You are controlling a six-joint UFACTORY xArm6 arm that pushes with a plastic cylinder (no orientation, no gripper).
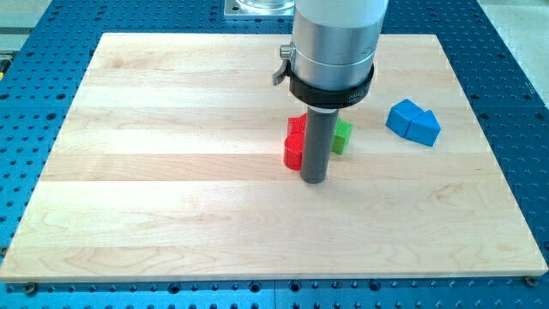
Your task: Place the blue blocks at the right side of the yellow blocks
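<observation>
Two blue blocks (pixel 413 122) lie touching each other at the view's right, a cube-like one on the left and a wedge-like one on the right. No yellow block shows; the rod and arm hide part of the board's middle. My tip (pixel 314 180) rests on the wooden board near its centre, well to the left of and below the blue blocks. It stands right beside the red blocks and in front of the green block.
Two red blocks (pixel 295 144) sit just left of the rod, one behind the other. A green block (pixel 342 136) peeks out on the rod's right. The wooden board (pixel 171 215) lies on a blue perforated table (pixel 26 112).
</observation>
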